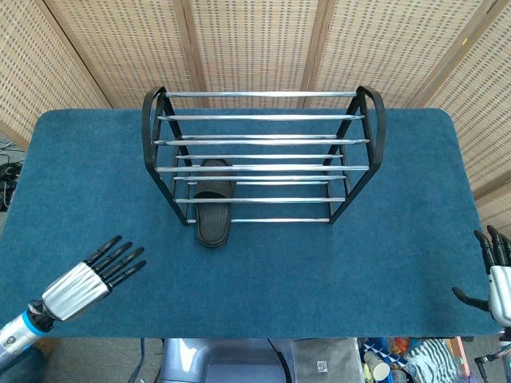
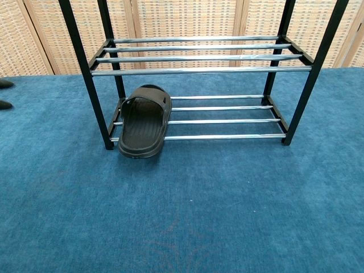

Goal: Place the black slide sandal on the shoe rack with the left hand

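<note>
The black slide sandal (image 1: 213,206) (image 2: 144,121) lies on the lower bars of the black shoe rack (image 1: 263,152) (image 2: 199,57), at its left end, with its heel sticking out over the front bar toward me. My left hand (image 1: 90,279) hovers near the table's front left corner, fingers spread and empty, well apart from the sandal. In the chest view only two dark fingertips (image 2: 4,84) show at the left edge. My right hand (image 1: 497,275) is at the far right edge, off the table, fingers apart and holding nothing.
The blue cloth table (image 1: 319,263) stretches out in front of the rack. Wicker screen panels (image 1: 255,40) stand behind it. Clutter sits on the floor (image 1: 391,363) below the front edge.
</note>
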### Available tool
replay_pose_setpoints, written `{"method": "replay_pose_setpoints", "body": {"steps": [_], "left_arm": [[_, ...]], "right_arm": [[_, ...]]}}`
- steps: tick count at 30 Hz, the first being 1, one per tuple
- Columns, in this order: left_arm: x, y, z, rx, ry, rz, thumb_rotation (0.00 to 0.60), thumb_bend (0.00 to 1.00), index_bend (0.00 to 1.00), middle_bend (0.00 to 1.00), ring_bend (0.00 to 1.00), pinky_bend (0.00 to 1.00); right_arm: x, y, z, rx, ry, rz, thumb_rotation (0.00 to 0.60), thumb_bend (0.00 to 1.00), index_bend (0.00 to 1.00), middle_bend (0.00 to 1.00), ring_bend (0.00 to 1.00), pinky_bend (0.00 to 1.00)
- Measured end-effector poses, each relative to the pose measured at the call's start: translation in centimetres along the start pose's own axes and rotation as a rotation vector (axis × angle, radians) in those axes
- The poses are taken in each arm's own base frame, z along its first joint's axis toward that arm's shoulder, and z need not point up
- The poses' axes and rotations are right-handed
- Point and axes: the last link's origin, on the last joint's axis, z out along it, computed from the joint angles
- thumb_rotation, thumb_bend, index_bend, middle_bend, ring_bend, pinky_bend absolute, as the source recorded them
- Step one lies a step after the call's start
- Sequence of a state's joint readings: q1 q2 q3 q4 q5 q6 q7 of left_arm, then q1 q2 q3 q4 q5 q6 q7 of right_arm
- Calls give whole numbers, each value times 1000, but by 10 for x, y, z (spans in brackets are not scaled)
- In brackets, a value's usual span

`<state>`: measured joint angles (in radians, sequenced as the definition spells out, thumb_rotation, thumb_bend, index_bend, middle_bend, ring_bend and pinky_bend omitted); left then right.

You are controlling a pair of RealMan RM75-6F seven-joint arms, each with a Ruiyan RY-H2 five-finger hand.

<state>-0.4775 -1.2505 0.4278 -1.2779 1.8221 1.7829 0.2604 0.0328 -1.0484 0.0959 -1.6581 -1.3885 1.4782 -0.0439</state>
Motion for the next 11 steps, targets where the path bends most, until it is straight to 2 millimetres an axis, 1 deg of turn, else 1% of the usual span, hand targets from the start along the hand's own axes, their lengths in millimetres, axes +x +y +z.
{"method": "replay_pose_setpoints", "body": {"steps": [3, 7, 10, 11], "left_arm": [[6, 5, -10, 173, -43, -55, 600, 124, 0, 0, 0, 0], [14, 12, -23, 473, -127, -147, 600, 123, 0, 0, 0, 0], [15, 12, -33, 656, -175, -163, 600, 124, 0, 0, 0, 0], [14, 11, -36, 692, -186, -166, 600, 124, 0, 0, 0, 0]], "right_arm": [[2, 0, -2, 6, 4, 5, 600, 0, 0, 0, 0, 0], [4, 0, -3, 9, 11, 11, 600, 0, 0, 0, 0, 0], [6, 1, -4, 8, 18, 13, 600, 0, 0, 0, 0, 0], [6, 2, -4, 7, 19, 15, 600, 0, 0, 0, 0, 0]]}}
